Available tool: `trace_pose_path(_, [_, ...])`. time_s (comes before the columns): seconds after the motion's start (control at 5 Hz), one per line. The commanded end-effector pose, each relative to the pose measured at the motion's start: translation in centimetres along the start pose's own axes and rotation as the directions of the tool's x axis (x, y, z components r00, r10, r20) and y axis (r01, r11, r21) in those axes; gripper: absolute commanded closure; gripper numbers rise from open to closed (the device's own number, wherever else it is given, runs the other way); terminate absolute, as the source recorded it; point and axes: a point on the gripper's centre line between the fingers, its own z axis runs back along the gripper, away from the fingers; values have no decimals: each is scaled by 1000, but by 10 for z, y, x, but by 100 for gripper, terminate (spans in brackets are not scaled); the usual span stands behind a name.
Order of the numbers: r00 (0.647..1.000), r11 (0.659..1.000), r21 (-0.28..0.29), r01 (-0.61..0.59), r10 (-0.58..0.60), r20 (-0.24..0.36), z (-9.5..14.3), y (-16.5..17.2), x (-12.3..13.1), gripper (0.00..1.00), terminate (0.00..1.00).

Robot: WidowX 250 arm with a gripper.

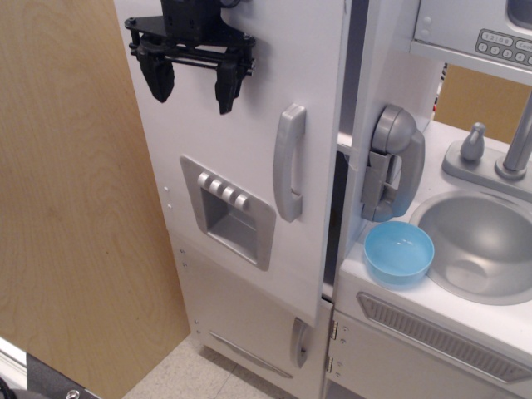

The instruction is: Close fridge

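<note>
- A light plywood wall panel (71,208) is standing to the left of and below the end effector, its grain running in broad curves.
- A speckled pale floor (195,378) is showing far below it, at the foot of the panel.
- Well to its lower right, a grey toy sink basin (486,245) is sitting in a white counter (432,303), with a grey tap (519,141) rising behind.
- More plywood (478,100) is showing far right.
</note>
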Motion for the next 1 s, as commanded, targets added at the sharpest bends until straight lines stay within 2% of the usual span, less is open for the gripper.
trace_pose_path(0.0, [998,1000,-5,-8,9,59,13,-1,18,0,0])
trace_pose_path(0.8, [997,999,-25,-44,45,59,18,0,33,0,0])
